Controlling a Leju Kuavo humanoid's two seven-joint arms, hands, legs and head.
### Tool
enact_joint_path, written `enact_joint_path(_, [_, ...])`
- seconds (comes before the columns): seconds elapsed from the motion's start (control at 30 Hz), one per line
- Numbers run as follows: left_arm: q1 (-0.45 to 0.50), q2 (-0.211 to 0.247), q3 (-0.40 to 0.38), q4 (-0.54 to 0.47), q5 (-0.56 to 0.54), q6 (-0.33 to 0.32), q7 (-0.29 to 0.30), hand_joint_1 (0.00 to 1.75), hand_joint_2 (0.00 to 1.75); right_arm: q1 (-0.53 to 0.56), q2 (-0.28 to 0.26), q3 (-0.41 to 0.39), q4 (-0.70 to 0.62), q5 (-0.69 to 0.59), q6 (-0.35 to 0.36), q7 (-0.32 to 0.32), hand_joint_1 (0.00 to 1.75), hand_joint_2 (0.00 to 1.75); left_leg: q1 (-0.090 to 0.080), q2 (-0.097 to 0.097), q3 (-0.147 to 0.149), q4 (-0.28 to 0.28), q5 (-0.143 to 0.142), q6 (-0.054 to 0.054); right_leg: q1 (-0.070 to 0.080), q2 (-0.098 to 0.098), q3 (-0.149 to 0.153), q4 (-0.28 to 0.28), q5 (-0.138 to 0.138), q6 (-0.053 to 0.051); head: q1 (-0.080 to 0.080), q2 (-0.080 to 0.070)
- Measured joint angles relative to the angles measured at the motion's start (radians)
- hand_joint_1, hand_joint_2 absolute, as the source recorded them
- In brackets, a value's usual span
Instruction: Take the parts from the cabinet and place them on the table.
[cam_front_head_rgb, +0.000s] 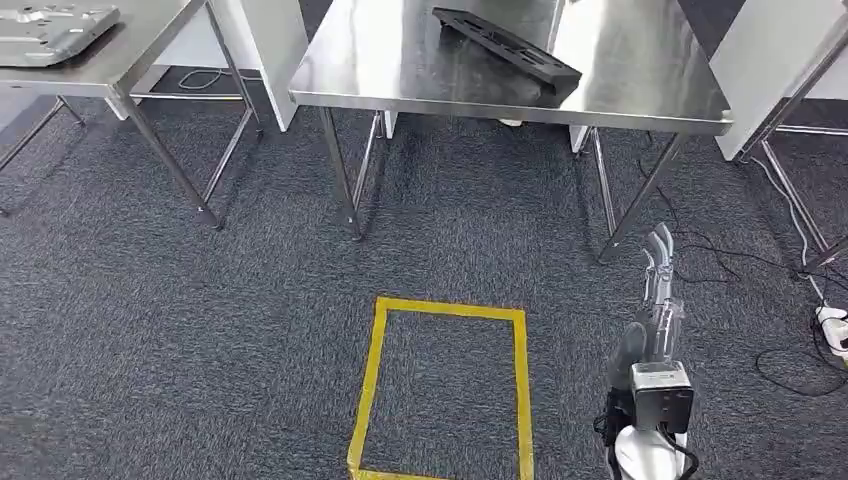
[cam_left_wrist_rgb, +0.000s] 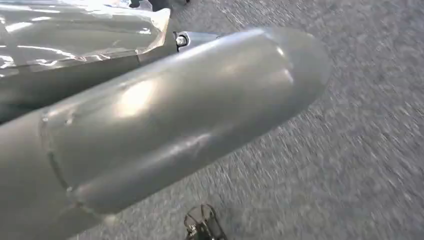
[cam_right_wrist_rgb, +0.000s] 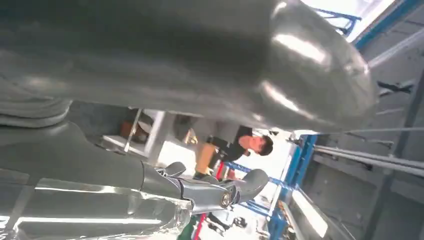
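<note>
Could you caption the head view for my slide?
Right hand hangs over carpet near a yellow taped square; black part on steel table.

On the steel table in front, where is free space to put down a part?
The shiny steel table is bare left of the long black plastic part, down to its near edge, and in a narrower strip right of it. The grey metal plate crowds the neighbouring table's corner.

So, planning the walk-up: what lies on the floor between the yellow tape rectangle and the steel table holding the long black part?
Head view: bare grey carpet between the yellow tape rectangle and the steel table with the long black part.
</note>
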Motion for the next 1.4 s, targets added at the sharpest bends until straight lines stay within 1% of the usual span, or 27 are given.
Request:
enact_joint_path(0.03, [0.0, -0.003, 0.002, -0.007, -0.01, 0.0, 0.01, 0.0, 0.0, -0.01, 0.0, 0.003, 0.009, -0.004, 0.0, -0.003, 0.0, 0.0, 0.0, -0.001, 0.078, -0.098, -0.005, 0.005, 0.0, 0.001, -0.017, 0.009, 0.01, 0.004, 0.0, 0.0])
enact_joint_path(0.07, [-0.002, -0.007, 0.003, -0.013, -0.016, 0.0, 0.016, 0.0, 0.0, -0.021, 0.0, 0.008, 0.016, -0.008, 0.0, -0.005, 0.0, 0.0, -0.004, -0.004, 0.155, -0.205, -0.059, 0.011, 0.004, 0.003, -0.027, 0.015, 0.019, 0.01, -0.001, 0.0])
enact_joint_path(0.1, [-0.002, -0.01, 0.003, -0.02, -0.02, 0.0, 0.015, 0.0, 0.0, -0.032, 0.0, 0.013, 0.024, -0.014, -0.004, -0.009, 0.0, 0.0, -0.006, -0.006, 0.18, -0.263, -0.076, 0.017, 0.006, 0.002, -0.03, 0.018, 0.026, 0.017, 0.001, 0.0])
enact_joint_path(0.2, [-0.002, -0.017, 0.005, -0.022, 0.003, 0.0, -0.018, 0.0, 0.0, -0.055, -0.002, 0.024, 0.053, -0.026, -0.023, -0.015, 0.0, 0.0, -0.017, -0.005, 0.153, -0.258, -0.052, 0.04, 0.002, 0.0, -0.032, 0.001, 0.06, 0.04, 0.003, 0.0])
enact_joint_path(0.23, [-0.002, -0.018, 0.006, -0.022, 0.016, 0.0, -0.031, 0.0, 0.0, -0.057, -0.006, 0.024, 0.06, -0.031, -0.027, -0.017, 0.0, 0.0, -0.007, 0.003, 0.138, -0.264, -0.029, 0.05, -0.001, 0.001, -0.043, 0.012, 0.053, 0.042, 0.003, 0.0])
enact_joint_path(0.33, [-0.003, -0.015, 0.008, -0.014, 0.056, 0.0, -0.082, 0.0, 0.0, -0.052, -0.019, 0.024, 0.068, -0.04, -0.047, -0.019, 0.0, 0.0, -0.011, 0.005, 0.086, -0.263, 0.015, 0.063, 0.0, 0.008, -0.099, 0.176, -0.127, 0.017, 0.016, 0.0])
enact_joint_path(0.37, [-0.003, -0.011, 0.009, -0.006, 0.066, -0.001, -0.102, 0.0, 0.0, -0.046, -0.025, 0.024, 0.068, -0.043, -0.054, -0.019, 0.0, 0.0, -0.012, 0.005, 0.065, -0.262, 0.031, 0.064, 0.0, 0.009, -0.112, 0.262, -0.167, 0.02, 0.014, 0.0])
enact_joint_path(0.4, [-0.003, -0.007, 0.009, 0.002, 0.075, -0.007, -0.116, 0.0, 0.0, -0.037, -0.03, 0.024, 0.068, -0.045, -0.061, -0.019, 0.0, 0.0, -0.013, 0.006, 0.053, -0.261, 0.045, 0.063, 0.0, 0.01, -0.114, 0.318, -0.172, 0.028, 0.016, 0.0])
enact_joint_path(0.43, [-0.003, -0.001, 0.009, 0.009, 0.081, -0.014, -0.127, 0.0, 0.0, -0.025, -0.035, 0.024, 0.068, -0.047, -0.066, -0.019, 0.0, 0.0, -0.013, 0.006, 0.033, -0.259, 0.06, 0.062, 0.0, 0.011, -0.098, 0.34, -0.152, 0.042, 0.016, 0.0])
enact_joint_path(0.5, [-0.003, 0.008, 0.009, 0.021, 0.086, -0.027, -0.142, 0.0, 0.0, -0.008, -0.044, 0.024, 0.064, -0.051, -0.076, -0.018, 0.0, 0.0, -0.013, 0.006, -0.002, -0.254, 0.084, 0.056, 0.0, 0.011, -0.016, 0.263, -0.089, 0.063, 0.016, 0.0])
enact_joint_path(0.53, [-0.003, 0.014, 0.009, 0.027, 0.088, -0.036, -0.15, 0.0, 0.0, -0.001, -0.048, 0.022, 0.056, -0.054, -0.079, -0.016, 0.0, 0.0, -0.013, 0.006, -0.019, -0.249, 0.096, 0.052, 0.0, 0.011, 0.063, 0.155, -0.08, 0.06, 0.016, 0.0])
enact_joint_path(0.6, [-0.004, 0.021, 0.009, 0.036, 0.092, -0.049, -0.161, 0.0, 0.0, 0.005, -0.056, 0.021, 0.034, -0.059, -0.084, -0.011, 0.0, 0.0, -0.019, 0.006, -0.034, -0.235, 0.111, 0.042, 0.007, 0.012, 0.196, -0.04, -0.138, 0.037, 0.016, 0.0])
enact_joint_path(0.7, [-0.004, 0.034, 0.008, 0.044, 0.093, -0.063, -0.168, 0.0, 0.0, 0.022, -0.064, 0.018, 0.012, -0.064, -0.089, 0.002, 0.0, 0.0, -0.012, 0.01, -0.037, -0.243, 0.142, 0.021, 0.013, 0.013, 0.168, -0.029, -0.126, 0.016, 0.01, 0.0])
enact_joint_path(0.73, [-0.001, 0.039, 0.008, 0.046, 0.095, -0.065, -0.169, 0.0, 0.0, 0.027, -0.066, 0.016, 0.006, -0.064, -0.09, 0.01, 0.0, 0.0, -0.008, 0.007, -0.041, -0.239, 0.138, 0.014, -0.001, 0.011, 0.159, -0.033, -0.11, 0.004, 0.011, 0.0])
enact_joint_path(0.8, [0.001, 0.047, 0.008, 0.051, 0.097, -0.074, -0.171, 0.0, 0.0, 0.032, -0.066, 0.015, -0.007, -0.061, -0.092, 0.019, 0.0, 0.0, -0.004, 0.001, -0.065, -0.16, 0.005, -0.002, 0.002, 0.007, 0.135, -0.033, -0.086, -0.012, 0.002, 0.0])
enact_joint_path(0.83, [0.0, 0.051, 0.008, 0.052, 0.097, -0.077, -0.172, 0.0, 0.0, 0.037, -0.066, 0.015, -0.013, -0.059, -0.092, 0.019, 0.0, 0.0, -0.003, 0.0, -0.081, -0.087, -0.06, -0.007, 0.002, 0.007, 0.12, -0.032, -0.073, -0.012, 0.0, 0.0])
enact_joint_path(0.87, [0.0, 0.054, 0.008, 0.054, 0.097, -0.08, -0.172, 0.0, 0.0, 0.04, -0.066, 0.014, -0.016, -0.059, -0.092, 0.021, 0.0, 0.0, -0.002, 0.0, -0.095, -0.007, -0.109, -0.012, 0.003, 0.007, 0.103, -0.031, -0.06, -0.012, 0.002, 0.0])
enact_joint_path(0.9, [0.0, 0.057, 0.008, 0.056, 0.097, -0.083, -0.173, 0.0, 0.0, 0.043, -0.066, 0.013, -0.018, -0.059, -0.092, 0.023, 0.0, 0.0, -0.001, 0.0, -0.101, 0.057, -0.121, -0.014, 0.003, 0.007, 0.092, -0.027, -0.046, -0.011, 0.002, 0.0])
enact_joint_path(0.97, [0.0, 0.061, 0.008, 0.058, 0.097, -0.089, -0.176, 0.0, 0.0, 0.048, -0.067, 0.013, -0.023, -0.058, -0.095, 0.023, 0.0, 0.0, -0.001, 0.0, -0.085, 0.089, -0.078, -0.014, 0.003, 0.007, 0.059, -0.018, -0.029, -0.008, 0.001, 0.0])
enact_joint_path(1.13, [0.0, 0.061, 0.008, 0.059, 0.097, -0.09, -0.176, 0.0, 0.0, 0.049, -0.067, 0.013, -0.024, -0.057, -0.095, 0.023, 0.0, 0.0, 0.0, 0.0, -0.078, 0.085, -0.067, -0.014, 0.003, 0.007, 0.054, -0.015, -0.026, -0.007, 0.0, 0.0])
enact_joint_path(1.17, [0.0, 0.067, 0.007, 0.061, 0.095, -0.107, -0.183, 0.0, 0.0, 0.06, -0.067, 0.008, -0.039, -0.053, -0.097, 0.025, 0.0, 0.0, 0.0, -0.001, 0.058, -0.073, -0.005, -0.004, 0.002, 0.008, 0.01, 0.005, -0.008, 0.003, 0.0, 0.0])
enact_joint_path(1.2, [-0.001, 0.071, 0.003, 0.064, 0.093, -0.116, -0.188, 0.0, 0.0, 0.07, -0.066, 0.002, -0.069, -0.049, -0.1, 0.029, 0.0, 0.0, -0.013, -0.006, 0.163, -0.244, -0.058, 0.022, 0.006, 0.004, -0.008, 0.013, 0.023, 0.028, 0.002, 0.0])
enact_joint_path(1.23, [0.0, 0.072, 0.003, 0.066, 0.092, -0.116, -0.188, 0.0, 0.0, 0.078, -0.067, -0.002, -0.074, -0.049, -0.1, 0.032, 0.0, 0.0, -0.012, -0.003, 0.14, -0.254, -0.032, 0.043, 0.007, 0.006, -0.014, 0.009, 0.04, 0.041, 0.004, 0.0])
enact_joint_path(1.27, [-0.001, 0.072, 0.003, 0.066, 0.092, -0.116, -0.188, 0.0, 0.0, 0.082, -0.068, -0.005, -0.077, -0.049, -0.1, 0.032, 0.0, 0.0, -0.01, 0.005, 0.126, -0.256, -0.019, 0.052, 0.003, 0.009, -0.033, 0.03, 0.008, 0.037, 0.001, 0.0])
enact_joint_path(1.3, [-0.002, 0.074, 0.003, 0.066, 0.092, -0.116, -0.188, 0.0, 0.0, 0.084, -0.069, -0.005, -0.078, -0.049, -0.1, 0.034, 0.0, 0.0, -0.011, 0.005, 0.109, -0.256, -0.004, 0.065, 0.002, 0.012, -0.053, 0.074, -0.048, 0.027, 0.009, 0.0])
enact_joint_path(1.37, [0.0, 0.074, 0.003, 0.068, 0.092, -0.116, -0.188, 0.0, 0.0, 0.086, -0.071, -0.006, -0.08, -0.049, -0.1, 0.034, 0.0, 0.0, -0.013, 0.008, 0.074, -0.255, 0.024, 0.066, 0.001, 0.013, -0.095, 0.232, -0.157, 0.02, 0.01, 0.0])
enact_joint_path(1.4, [0.0, 0.075, 0.003, 0.068, 0.092, -0.116, -0.188, 0.0, 0.0, 0.087, -0.071, -0.007, -0.08, -0.049, -0.1, 0.034, 0.0, 0.0, -0.014, 0.009, 0.056, -0.253, 0.037, 0.066, 0.001, 0.013, -0.104, 0.3, -0.179, 0.025, 0.011, 0.0])
